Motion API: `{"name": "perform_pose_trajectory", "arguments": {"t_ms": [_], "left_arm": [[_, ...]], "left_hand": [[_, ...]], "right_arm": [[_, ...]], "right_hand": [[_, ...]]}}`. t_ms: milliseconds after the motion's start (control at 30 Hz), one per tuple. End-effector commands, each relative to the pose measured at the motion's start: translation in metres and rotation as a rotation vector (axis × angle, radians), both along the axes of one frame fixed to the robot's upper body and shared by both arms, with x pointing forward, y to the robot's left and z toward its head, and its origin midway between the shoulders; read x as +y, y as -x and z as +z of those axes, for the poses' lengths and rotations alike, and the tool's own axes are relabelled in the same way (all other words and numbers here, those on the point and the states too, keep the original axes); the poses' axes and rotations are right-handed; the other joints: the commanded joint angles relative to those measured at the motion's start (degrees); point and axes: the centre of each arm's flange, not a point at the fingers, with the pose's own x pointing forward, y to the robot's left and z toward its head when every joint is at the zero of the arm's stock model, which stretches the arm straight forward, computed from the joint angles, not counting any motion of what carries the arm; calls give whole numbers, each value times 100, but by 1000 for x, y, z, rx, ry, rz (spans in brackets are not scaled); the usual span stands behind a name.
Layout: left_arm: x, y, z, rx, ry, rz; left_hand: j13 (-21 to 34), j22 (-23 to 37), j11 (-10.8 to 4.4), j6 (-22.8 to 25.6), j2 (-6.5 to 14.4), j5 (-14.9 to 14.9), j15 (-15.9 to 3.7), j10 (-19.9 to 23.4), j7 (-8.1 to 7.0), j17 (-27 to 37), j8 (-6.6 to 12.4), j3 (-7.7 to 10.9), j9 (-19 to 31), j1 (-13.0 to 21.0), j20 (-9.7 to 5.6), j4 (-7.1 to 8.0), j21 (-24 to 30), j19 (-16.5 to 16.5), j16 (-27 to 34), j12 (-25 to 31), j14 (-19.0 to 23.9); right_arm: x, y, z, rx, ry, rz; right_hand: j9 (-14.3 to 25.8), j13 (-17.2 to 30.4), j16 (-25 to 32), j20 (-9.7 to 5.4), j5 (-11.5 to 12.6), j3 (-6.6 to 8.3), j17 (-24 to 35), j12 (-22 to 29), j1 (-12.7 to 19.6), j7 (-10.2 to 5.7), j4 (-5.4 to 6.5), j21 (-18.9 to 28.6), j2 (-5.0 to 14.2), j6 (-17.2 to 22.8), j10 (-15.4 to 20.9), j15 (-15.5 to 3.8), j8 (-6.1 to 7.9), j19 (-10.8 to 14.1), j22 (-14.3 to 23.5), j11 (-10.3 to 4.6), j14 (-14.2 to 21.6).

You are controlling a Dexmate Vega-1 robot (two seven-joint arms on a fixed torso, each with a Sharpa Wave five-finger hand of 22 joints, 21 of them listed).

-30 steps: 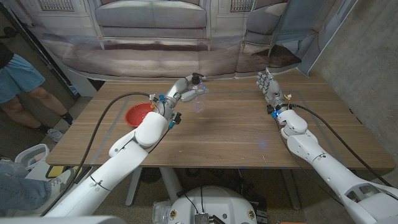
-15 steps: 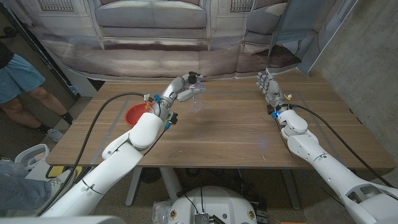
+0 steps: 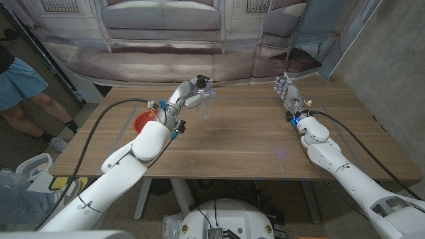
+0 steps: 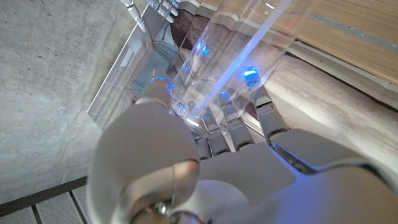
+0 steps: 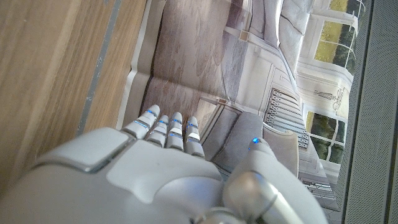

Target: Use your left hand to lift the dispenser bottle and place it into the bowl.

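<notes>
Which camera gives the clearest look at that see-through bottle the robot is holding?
The left wrist view: the clear dispenser bottle looms close, gripped by the left hand. The head view shows it small and faint, lifted off the wooden table.

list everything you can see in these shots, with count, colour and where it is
dispenser bottle: one, clear with a dark top, held above the table's far middle
bowl: one, red, on the table's left side, partly behind the left arm
table: one, brown wood, across the head view
backdrop: one, printed with a sofa, behind the table
person: one, blue shorts, at the left edge
left hand: one, white, grips the bottle
right hand: one, white, at the table's far right, holds nothing, fingers extended
</notes>
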Motion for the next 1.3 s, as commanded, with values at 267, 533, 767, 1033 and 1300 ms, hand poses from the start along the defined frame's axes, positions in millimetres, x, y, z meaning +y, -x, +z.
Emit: {"name": "perform_pose_trajectory", "arguments": {"t_ms": [267,533,767,1033,1300], "left_arm": [[24,14,-2,4,25,40],[33,18,-1,-4,34,55],[43,18,-1,7,51,67],[48,20,2,6,58,82],[55,23,4,12,60,109]], "left_hand": [[41,12,16,20,165,36,-50,31,25,24,21,74,18,141,27,32,33,13,-7,-8,100],[51,12,-1,32,160,37,-51,49,23,30,26,83,18,151,28,25,44,15,-16,-10,102],[59,12,-8,31,159,37,-55,57,19,37,25,89,18,151,26,26,52,12,-22,-14,108],[69,12,-45,54,163,39,-56,119,27,46,36,97,22,150,29,30,62,10,-27,2,118],[84,13,-61,65,161,42,-69,156,7,55,42,107,23,155,14,28,85,32,4,6,229]], "right_arm": [[1,1,0,1,8,0],[5,2,2,-1,6,-2],[6,1,3,-1,14,-3],[7,-1,4,6,11,1],[8,-3,5,4,18,5]], "right_hand": [[17,20,46,-43,2,1,12,3,61,10,-18,31,-2,51,75,9,1,54,19,2,72],[17,20,44,-42,0,-2,13,5,59,13,-19,30,1,58,84,9,3,61,19,4,76],[17,20,42,-40,-1,-5,14,5,57,16,-21,29,2,62,90,10,3,64,18,1,81],[17,20,40,-41,-2,-8,15,3,54,17,-23,28,5,62,92,9,1,70,18,-3,84],[17,20,50,-42,-4,-13,16,5,50,20,-25,35,8,70,105,5,2,99,18,-13,124]]}}
